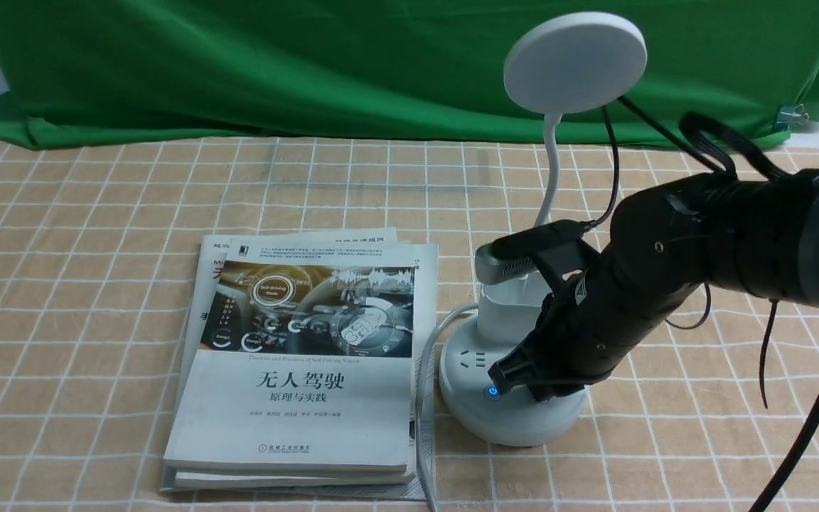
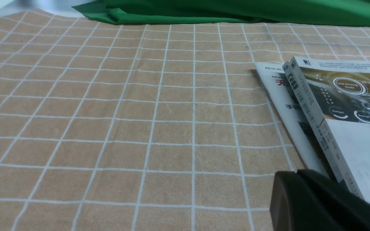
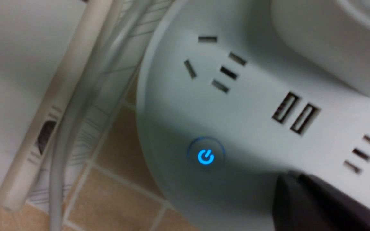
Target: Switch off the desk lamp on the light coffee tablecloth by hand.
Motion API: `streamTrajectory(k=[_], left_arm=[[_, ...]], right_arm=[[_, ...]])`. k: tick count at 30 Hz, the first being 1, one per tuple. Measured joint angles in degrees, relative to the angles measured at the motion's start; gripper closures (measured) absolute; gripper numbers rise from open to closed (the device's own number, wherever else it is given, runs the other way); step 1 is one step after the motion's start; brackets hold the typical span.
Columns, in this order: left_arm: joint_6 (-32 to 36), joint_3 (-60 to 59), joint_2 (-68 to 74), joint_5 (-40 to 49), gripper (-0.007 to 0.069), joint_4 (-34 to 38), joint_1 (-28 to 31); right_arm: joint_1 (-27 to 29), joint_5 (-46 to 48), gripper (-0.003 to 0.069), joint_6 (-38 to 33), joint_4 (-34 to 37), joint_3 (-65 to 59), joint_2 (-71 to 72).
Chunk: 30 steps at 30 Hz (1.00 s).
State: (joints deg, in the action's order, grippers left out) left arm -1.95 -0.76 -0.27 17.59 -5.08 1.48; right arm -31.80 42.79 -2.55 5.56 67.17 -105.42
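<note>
The white desk lamp stands on the light coffee tablecloth [image 1: 97,235], with its round disc head [image 1: 574,62] up high and its round base [image 1: 495,416] at centre right. A power button glows blue on the base [image 1: 493,391], also in the right wrist view [image 3: 206,157]. My right gripper [image 1: 505,371] is shut, its tip low over the base just beside the glowing button; in the right wrist view [image 3: 284,183] it sits between the button and a socket. My left gripper [image 2: 295,175] is shut and empty, low over the cloth [image 2: 140,112] by the books.
A stack of books [image 1: 303,363] lies left of the lamp, also in the left wrist view [image 2: 342,115]. The lamp's white cord [image 1: 424,398] runs between books and base. A green backdrop cloth [image 1: 310,64] hangs behind. Black cables [image 1: 765,355] dangle from my right arm.
</note>
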Motion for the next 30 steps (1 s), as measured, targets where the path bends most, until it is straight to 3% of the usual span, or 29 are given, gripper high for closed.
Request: streamTrajectory(k=[20,30], left_arm=[[0.0,0.0,0.0,0.0,0.0620,0.0,0.0],[0.0,0.0,0.0,0.0,0.0620,0.0,0.0]], right_arm=[[-0.2,1.7,0.0620,-0.1,-0.1,-1.3,7.5],[-0.4,-1.0,0.0615,1.1,-0.1,-17.9,28.1]])
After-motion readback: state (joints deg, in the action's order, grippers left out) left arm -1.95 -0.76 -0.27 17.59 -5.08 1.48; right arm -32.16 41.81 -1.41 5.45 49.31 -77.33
